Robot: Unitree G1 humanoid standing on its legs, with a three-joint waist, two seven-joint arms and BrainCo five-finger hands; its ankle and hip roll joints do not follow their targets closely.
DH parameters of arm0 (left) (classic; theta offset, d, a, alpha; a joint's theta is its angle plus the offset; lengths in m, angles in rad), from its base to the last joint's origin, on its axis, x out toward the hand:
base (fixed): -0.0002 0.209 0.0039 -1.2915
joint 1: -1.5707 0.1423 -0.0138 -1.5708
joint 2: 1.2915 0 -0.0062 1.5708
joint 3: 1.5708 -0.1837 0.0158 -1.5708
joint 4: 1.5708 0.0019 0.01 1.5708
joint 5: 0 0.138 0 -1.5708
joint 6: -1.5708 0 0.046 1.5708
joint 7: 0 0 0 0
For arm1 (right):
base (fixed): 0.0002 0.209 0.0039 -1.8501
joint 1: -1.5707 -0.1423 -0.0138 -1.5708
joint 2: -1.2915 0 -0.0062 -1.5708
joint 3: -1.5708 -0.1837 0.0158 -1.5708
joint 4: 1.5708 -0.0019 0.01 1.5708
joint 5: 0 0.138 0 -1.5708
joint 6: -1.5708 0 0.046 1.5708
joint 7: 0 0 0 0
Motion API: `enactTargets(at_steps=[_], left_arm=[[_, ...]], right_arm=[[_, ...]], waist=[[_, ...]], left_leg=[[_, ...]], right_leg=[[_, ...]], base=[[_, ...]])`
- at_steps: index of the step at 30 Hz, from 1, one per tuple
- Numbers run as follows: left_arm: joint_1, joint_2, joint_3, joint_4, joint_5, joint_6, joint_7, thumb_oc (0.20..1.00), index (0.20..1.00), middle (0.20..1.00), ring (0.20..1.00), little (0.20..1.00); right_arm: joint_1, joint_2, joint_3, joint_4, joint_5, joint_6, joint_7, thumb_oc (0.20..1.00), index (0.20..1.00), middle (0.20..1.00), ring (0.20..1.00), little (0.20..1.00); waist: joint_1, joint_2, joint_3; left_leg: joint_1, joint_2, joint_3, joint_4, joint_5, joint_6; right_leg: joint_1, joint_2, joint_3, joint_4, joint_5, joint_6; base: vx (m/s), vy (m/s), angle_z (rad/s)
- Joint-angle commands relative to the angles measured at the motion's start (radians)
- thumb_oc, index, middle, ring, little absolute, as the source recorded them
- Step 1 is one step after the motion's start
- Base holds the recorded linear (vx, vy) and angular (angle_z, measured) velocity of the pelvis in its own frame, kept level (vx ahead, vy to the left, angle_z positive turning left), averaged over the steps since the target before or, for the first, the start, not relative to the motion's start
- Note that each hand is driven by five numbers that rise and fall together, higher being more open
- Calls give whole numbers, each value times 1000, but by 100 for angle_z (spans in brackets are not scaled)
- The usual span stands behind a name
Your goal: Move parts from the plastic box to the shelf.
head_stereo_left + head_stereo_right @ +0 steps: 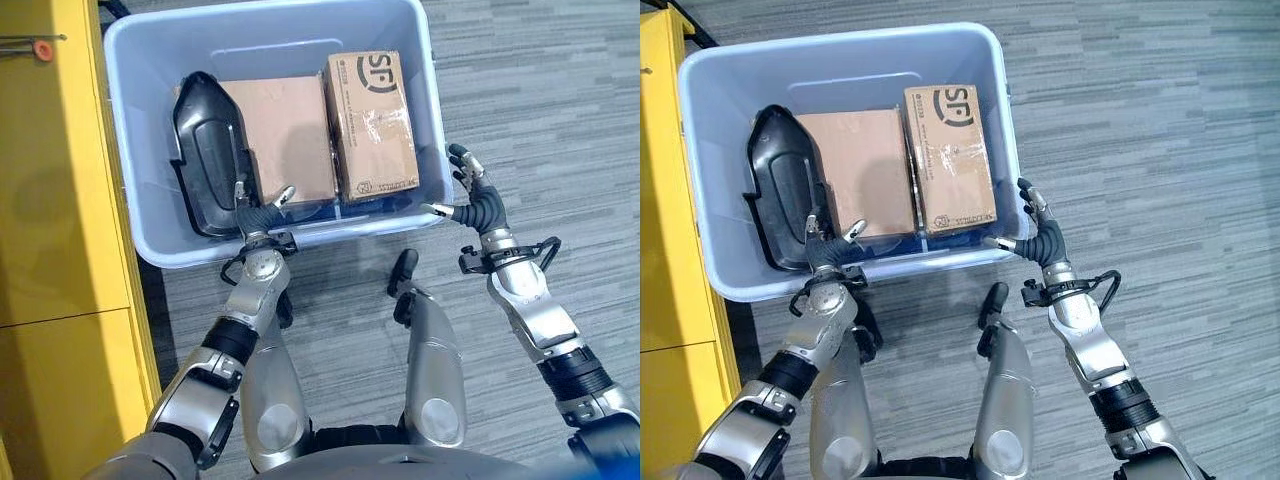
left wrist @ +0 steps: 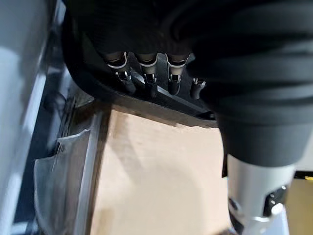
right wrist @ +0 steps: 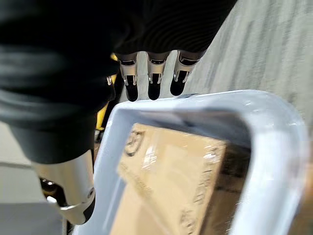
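Reaching into the plastic box (image 1: 130,60) beside the yellow shelf (image 1: 60,200): left hand (image 1: 258,215), fingers spread, over the black part (image 1: 205,160) at the box's left. Long axis running near-to-far, narrow end away. Next, closing round it. Right hand (image 1: 478,200) splayed outside the right rim.

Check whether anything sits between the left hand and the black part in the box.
Nothing visible does. The left hand is over the plastic box's near wall, fingers open and reaching right at the lower end of the black part. In the left wrist view its fingertips are against the part's dark edge, with the plain cardboard box alongside.
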Motion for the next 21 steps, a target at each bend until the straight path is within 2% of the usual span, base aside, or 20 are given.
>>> enactTargets(at_steps=[1,4,5,11,13,15,17,21], left_arm=[[-46,-20,41,9,51,-24,106,1000,1000,1000,1000,1000],[-76,-32,53,45,20,-31,134,1000,1000,1000,1000,1000],[-90,-42,65,59,-29,-50,137,1000,1000,1000,1000,1000],[-135,-43,88,95,-39,-72,208,1000,1000,1000,1000,1000],[-148,-34,99,106,-55,-94,187,1000,1000,1000,1000,1000],[-187,-14,90,118,-53,-49,109,1000,1000,1000,1000,1000],[-206,-19,75,132,-68,-20,92,1000,1000,1000,1000,1000],[-228,-22,53,172,-83,-25,99,1000,1000,1000,1000,1000]], right_arm=[[-6,-27,-57,-66,16,-25,-36,1000,1000,1000,1000,1000],[-18,-27,-63,-76,9,-18,-24,1000,1000,1000,1000,1000],[-25,-27,-63,-84,-9,-7,-21,1000,1000,1000,1000,1000],[-47,-23,-61,-86,-3,11,-35,1000,1000,1000,1000,1000],[-54,-17,-61,-81,-6,16,-37,1000,1000,1000,1000,1000],[-70,-20,-59,-77,-3,23,-29,1000,1000,1000,1000,1000],[-75,-22,-53,-77,13,26,-35,1000,1000,1000,1000,1000],[-102,-9,-41,-65,37,8,-51,1000,1000,1000,1000,1000]], waist=[[-5,-3,-33],[-17,-8,-33],[-23,-10,-33],[-37,-20,-33],[-41,-24,-33],[-47,-29,-33],[-50,-32,-33],[-59,-37,-33]], left_leg=[[-37,-33,-14,-33,12,-6],[-61,-28,-15,-24,9,-10],[-76,-24,-15,-17,8,-11],[-102,-14,-14,1,2,-17],[-109,-12,-15,2,2,-20],[-121,-6,-14,7,2,-20],[-128,-3,-14,11,2,-20],[-128,-4,-6,7,0,-20]], right_leg=[[-3,27,22,67,-94,97],[-31,30,24,65,-87,100],[-49,30,25,67,-84,101],[-80,34,28,73,-79,100],[-89,36,28,72,-76,99],[-101,35,26,75,-72,100],[-110,35,25,84,-70,99],[-113,41,25,75,-68,98]], base=[[-49,0,-2],[-42,-6,-9],[-33,-18,-7],[-16,-18,-5],[-25,-34,-5],[-35,-46,-3],[-17,-35,1],[-17,-9,1]])
